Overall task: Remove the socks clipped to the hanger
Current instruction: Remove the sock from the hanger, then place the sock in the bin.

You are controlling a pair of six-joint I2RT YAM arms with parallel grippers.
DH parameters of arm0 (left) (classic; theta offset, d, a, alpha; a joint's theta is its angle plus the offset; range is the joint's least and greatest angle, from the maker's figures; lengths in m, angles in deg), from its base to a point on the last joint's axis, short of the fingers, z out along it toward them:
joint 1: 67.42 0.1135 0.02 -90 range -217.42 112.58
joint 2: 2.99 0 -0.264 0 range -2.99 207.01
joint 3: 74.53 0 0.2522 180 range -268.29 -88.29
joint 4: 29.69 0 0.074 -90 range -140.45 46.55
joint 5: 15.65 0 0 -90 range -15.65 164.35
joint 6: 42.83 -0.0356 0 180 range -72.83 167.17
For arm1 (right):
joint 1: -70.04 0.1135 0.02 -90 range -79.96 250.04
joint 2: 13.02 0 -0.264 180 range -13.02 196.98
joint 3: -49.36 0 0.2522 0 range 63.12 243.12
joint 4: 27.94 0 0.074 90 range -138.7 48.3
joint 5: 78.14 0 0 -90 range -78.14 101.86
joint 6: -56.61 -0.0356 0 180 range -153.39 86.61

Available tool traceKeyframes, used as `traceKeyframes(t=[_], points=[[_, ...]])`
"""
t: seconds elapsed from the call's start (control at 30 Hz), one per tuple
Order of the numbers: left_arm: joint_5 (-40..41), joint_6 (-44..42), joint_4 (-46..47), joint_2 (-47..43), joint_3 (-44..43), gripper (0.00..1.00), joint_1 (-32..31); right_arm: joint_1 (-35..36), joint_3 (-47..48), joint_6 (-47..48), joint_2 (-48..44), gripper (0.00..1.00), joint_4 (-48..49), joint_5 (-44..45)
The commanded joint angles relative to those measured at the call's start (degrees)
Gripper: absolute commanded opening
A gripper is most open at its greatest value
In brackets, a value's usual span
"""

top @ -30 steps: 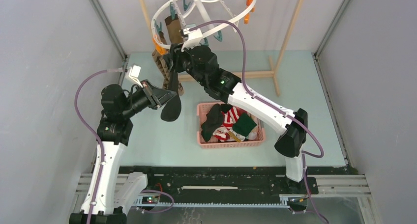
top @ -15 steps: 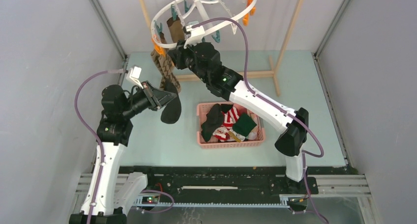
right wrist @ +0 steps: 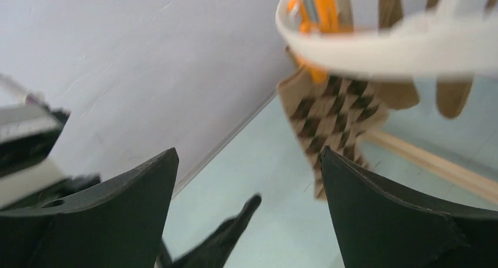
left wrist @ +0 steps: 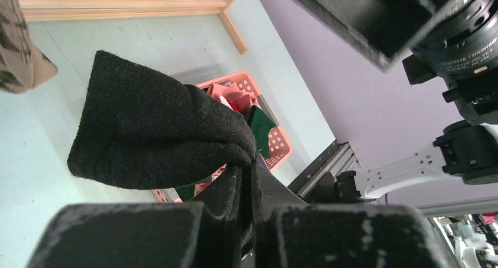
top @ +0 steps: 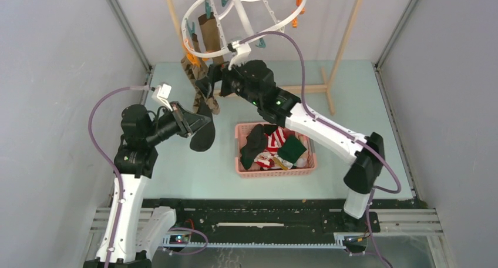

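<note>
The white oval hanger [top: 199, 49] hangs at the top, with teal and orange clothespins. A tan-brown sock [top: 209, 33] and an argyle sock [top: 195, 77] hang clipped at its left side. The argyle sock [right wrist: 332, 112] and the hanger's rim [right wrist: 399, 50] show in the right wrist view. My left gripper [top: 195, 126] is shut on a black sock [top: 204, 133], held above the table left of the basket; it fills the left wrist view [left wrist: 152, 133]. My right gripper [top: 207, 83] is open and empty, just below the hanger's rim beside the argyle sock.
A pink basket [top: 308, 169] in mid table holds black, red-and-white striped and dark green socks. A light wooden rack frame [top: 346, 33] stands behind, its foot bar [top: 305, 89] lying across the table. Grey walls close in both sides.
My right gripper has opened fully and is still close to the hanger. The hanger has barely moved. My left gripper with the black sock has barely shifted.
</note>
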Motion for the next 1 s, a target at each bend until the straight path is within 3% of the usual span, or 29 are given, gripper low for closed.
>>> traceKeyframes(t=[0.0,0.2,0.33,0.47,0.7,0.97], points=[[-2.56,-5.16,-2.91,-1.24,-2.26,0.0,-0.4,-0.98,-10.41,-3.72,-10.32,1.0,8.59,-10.42],[-5.3,-7.42,-4.99,-1.28,-3.83,0.0,-0.37,-1.75,-29.01,-3.56,-19.54,1.0,20.99,-25.86],[-7.52,-6.55,-5.29,-1.34,-5.14,0.0,-0.39,1.12,-35.53,5.61,-22.59,1.0,23.37,-34.14],[-9.68,-5.29,-5.29,-1.29,-6.4,0.0,-0.34,4.34,-37.63,15.06,-21.97,1.0,22.95,-35.23],[-13.57,-2.91,-5.12,-1.81,-7.0,0.0,-0.35,6.04,-37.63,19.34,-20.22,0.99,26.41,-34.42],[-16.04,1.34,-3.0,-1.37,-8.44,0.0,-0.37,8.12,-37.63,21.72,-19.85,0.89,24.77,-31.22]])
